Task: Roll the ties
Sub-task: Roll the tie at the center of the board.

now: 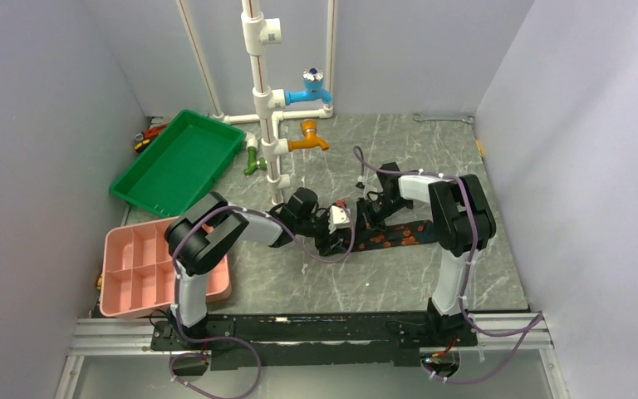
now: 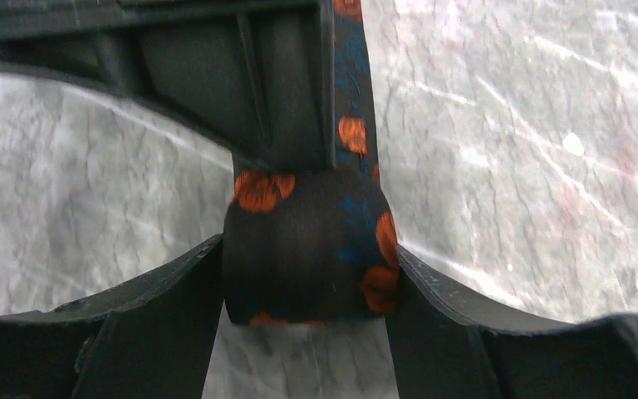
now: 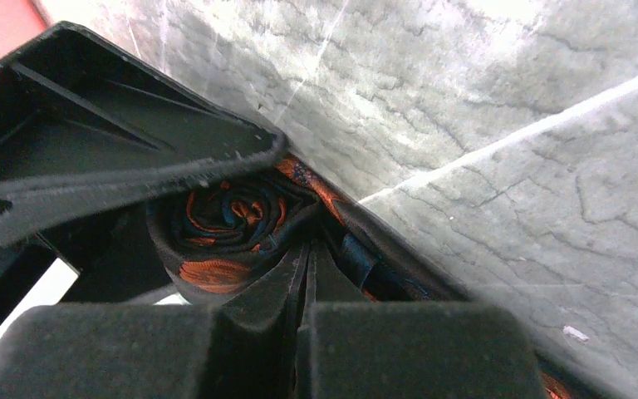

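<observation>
**Coil flanked at both ends, tail guarded just beyond**

Closing with the left gripper (image 2: 307, 278) on the rolled end of the necktie (image 2: 299, 241), one finger at each end of the coil. Judged a move meant to stop the spiral from springing loose and to give an axis for turning more fabric in. Seen from the right wrist as a tight black whorl with orange-red flowers and touches of blue, tucked right under the edge of a left finger.

Pressed together at the right gripper (image 3: 306, 270), fingers meeting in a thin seam with no cloth visible between them. Set tip-first directly against the coil, on the side facing away from the left gripper. Likely placed there to hold down or guide the flat tail, though contact with the fabric is hard to confirm. Unrolled remainder laid flat on the grey marble-patterned tabletop (image 3: 507, 166), running out past the right gripper toward its own arm.

Pink compartment tray (image 1: 125, 287) parked well off behind the left elbow, apart from the work.

No brand, label or writing legible on necktie, fingers or tray.
</observation>
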### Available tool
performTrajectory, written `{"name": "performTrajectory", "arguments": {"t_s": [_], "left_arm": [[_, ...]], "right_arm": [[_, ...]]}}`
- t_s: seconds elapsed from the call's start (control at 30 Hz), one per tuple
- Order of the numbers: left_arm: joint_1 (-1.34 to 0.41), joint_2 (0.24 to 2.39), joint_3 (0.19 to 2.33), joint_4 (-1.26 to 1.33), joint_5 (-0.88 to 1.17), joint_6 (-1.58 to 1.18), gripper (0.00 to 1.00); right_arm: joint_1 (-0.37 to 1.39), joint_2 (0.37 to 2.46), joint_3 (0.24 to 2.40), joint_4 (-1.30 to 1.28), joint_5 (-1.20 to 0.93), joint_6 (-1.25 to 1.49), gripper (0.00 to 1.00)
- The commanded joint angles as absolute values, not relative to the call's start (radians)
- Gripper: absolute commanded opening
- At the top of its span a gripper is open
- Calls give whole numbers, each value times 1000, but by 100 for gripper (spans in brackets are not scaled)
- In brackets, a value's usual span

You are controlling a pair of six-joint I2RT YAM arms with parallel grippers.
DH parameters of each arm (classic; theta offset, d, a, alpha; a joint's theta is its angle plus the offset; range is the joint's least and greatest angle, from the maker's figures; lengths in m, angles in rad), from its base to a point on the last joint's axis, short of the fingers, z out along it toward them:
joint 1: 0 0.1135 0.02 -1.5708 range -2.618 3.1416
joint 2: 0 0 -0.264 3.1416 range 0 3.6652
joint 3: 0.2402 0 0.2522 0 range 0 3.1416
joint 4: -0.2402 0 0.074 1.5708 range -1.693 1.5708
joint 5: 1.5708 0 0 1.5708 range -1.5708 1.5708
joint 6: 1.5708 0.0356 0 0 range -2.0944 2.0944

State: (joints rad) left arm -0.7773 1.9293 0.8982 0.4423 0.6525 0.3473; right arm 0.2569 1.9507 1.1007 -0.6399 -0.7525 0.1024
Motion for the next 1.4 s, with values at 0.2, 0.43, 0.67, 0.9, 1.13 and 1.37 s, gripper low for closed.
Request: {"name": "performTrajectory", "arguments": {"t_s": [0.2,0.43,0.67,0.9,1.13,1.37], "left_arm": [[-826,2040,1006,523,702,284,47],[-828,1963,918,265,552,382,31],[-861,1986,949,115,440,412,37],[-871,2007,979,80,392,441,41],[-871,2000,998,66,455,466,56],[-827,1971,954,296,629,447,73]], "right_arm": [[261,2003,1123,-607,-576,50,0],[198,1901,1145,-679,-710,9,8],[183,1761,1046,-649,-974,97,54],[228,1825,1018,-549,-1002,166,54],[213,1916,1049,-601,-880,103,0],[161,1978,1047,-683,-821,31,0]]}}
